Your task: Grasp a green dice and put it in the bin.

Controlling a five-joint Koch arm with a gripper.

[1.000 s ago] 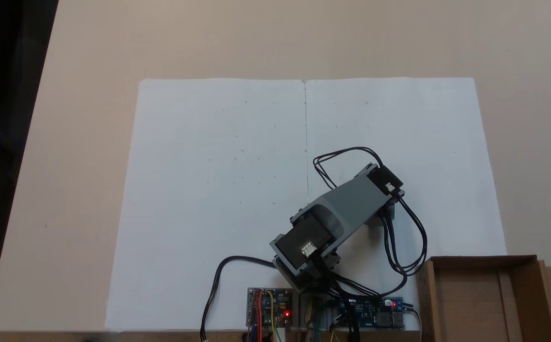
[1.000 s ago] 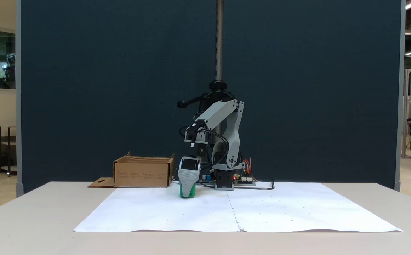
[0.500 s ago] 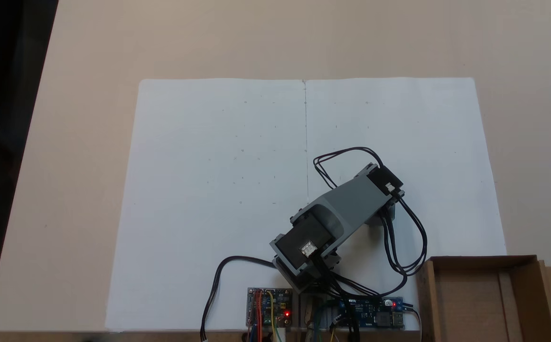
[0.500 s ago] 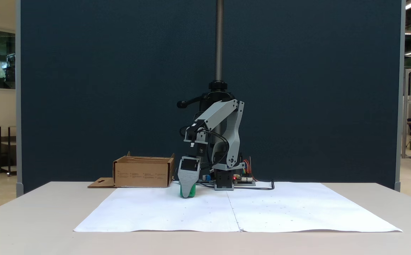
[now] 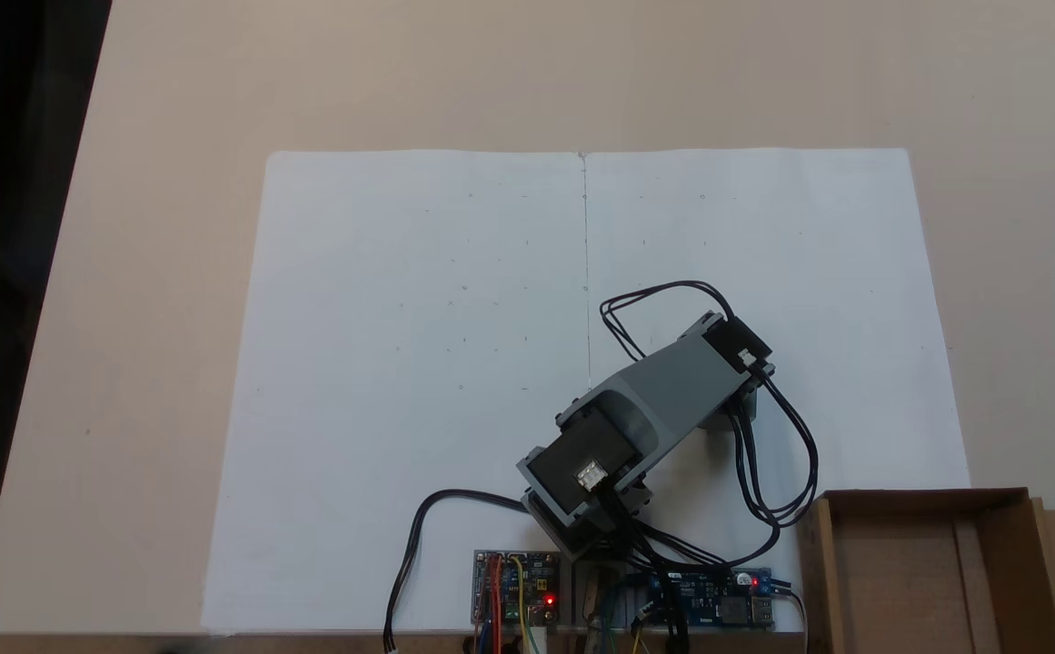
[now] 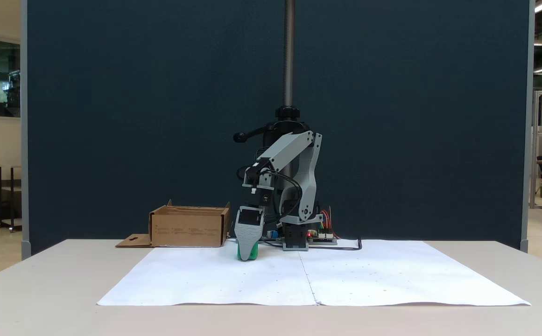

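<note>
From my remote station I see the beige table (image 5: 145, 272) carrying a wide white paper sheet (image 5: 418, 300), creased down its middle, with a dark blue partition (image 6: 135, 116) standing behind it in the side-on fixed view. The grey arm (image 5: 663, 386) folds forward over the sheet's near-right part in the top-down fixed view, its black cables (image 5: 786, 454) looping toward the base. The bin (image 5: 909, 572), a brown cardboard box with a flap and hang-hole, sits at the bottom right corner of the top-down fixed view, covering the sheet's corner; in the side-on fixed view the bin (image 6: 189, 227) stands left of the arm. Two circuit boards (image 5: 516, 589) with red lights sit by the base. The gripper (image 6: 246, 254) points straight down onto the sheet, and the dice (image 6: 250, 252) shows green just behind its front jaw, resting on the paper, well apart from the bin. The jaws line up one behind the other, so I cannot tell whether they grip the dice.
</note>
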